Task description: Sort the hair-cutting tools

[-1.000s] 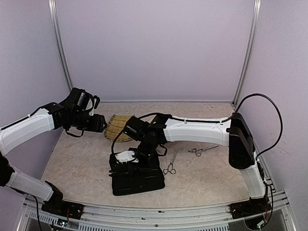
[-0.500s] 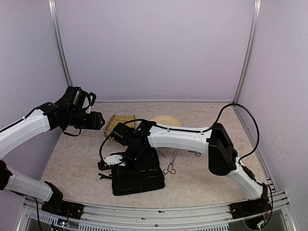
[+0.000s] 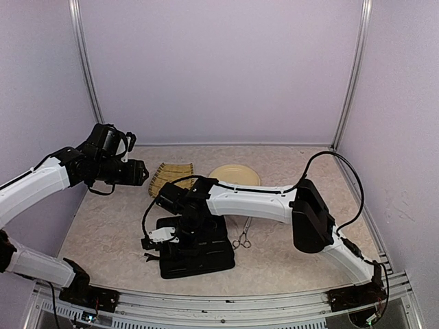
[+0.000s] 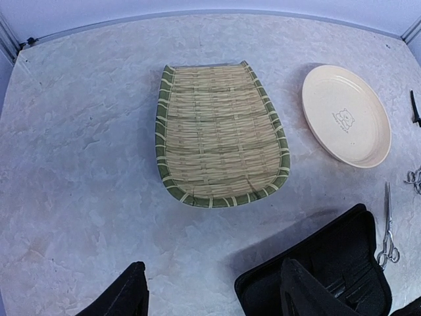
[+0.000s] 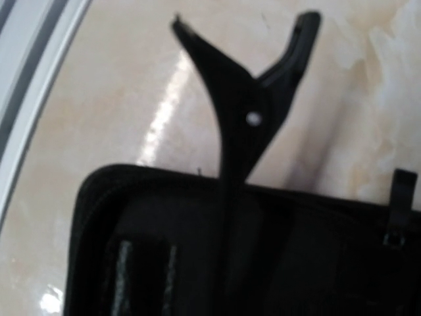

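Marbled tabletop backs black clip, lower end lost against black case.

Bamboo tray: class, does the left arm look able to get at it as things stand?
Probably yes: the left gripper hangs open just short of the bamboo tray, with nothing lying between them.

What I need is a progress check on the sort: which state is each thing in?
Black zip case: open, flat on the table.
Left tool: open, empty.
Right tool: shut on a black clip, at the case's edge.
Bamboo tray: empty.
Plate: empty.
Scissors: blades closed, on the table beside the case.
Second black clip: on the table.
Second scissors: on the table, mostly cut off.
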You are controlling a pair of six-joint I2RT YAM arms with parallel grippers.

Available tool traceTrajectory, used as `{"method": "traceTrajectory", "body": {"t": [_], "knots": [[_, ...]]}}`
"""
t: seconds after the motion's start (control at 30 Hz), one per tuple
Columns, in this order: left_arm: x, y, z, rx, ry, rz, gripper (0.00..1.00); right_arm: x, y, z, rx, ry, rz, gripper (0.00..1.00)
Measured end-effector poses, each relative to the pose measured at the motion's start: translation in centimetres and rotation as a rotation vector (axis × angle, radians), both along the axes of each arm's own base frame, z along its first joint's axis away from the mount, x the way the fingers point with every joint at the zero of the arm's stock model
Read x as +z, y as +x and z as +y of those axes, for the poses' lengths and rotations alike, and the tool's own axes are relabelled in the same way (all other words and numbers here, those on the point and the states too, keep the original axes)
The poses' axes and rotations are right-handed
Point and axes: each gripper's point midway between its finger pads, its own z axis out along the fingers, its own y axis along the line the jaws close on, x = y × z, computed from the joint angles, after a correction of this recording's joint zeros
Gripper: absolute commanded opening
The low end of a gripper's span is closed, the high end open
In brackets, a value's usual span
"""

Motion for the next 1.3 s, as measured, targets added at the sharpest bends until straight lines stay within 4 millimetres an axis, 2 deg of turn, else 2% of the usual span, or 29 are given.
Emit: {"method": "traceTrajectory", "body": {"t": [0.47,0.93,1.17,1.3], "knots": [[0.1,0.0,-0.1,-0.002,-0.003,-0.004,0.68,-0.5,1.3,-0.3,-0.038,-0.039,-0.070,0.00],[0.0,0.1,-0.2,-0.003,-0.002,-0.004,0.68,-0.9,0.9,-1.4,-0.060,-0.106,-0.076,0.00],[-0.4,0.1,-0.5,-0.009,0.004,0.008,0.68,-1.5,1.2,-1.8,-0.107,-0.139,-0.085,0.04],[-0.6,0.0,-0.7,-0.012,0.007,0.012,0.68,-1.6,1.5,-1.8,-0.130,-0.148,-0.094,0.16]]}}
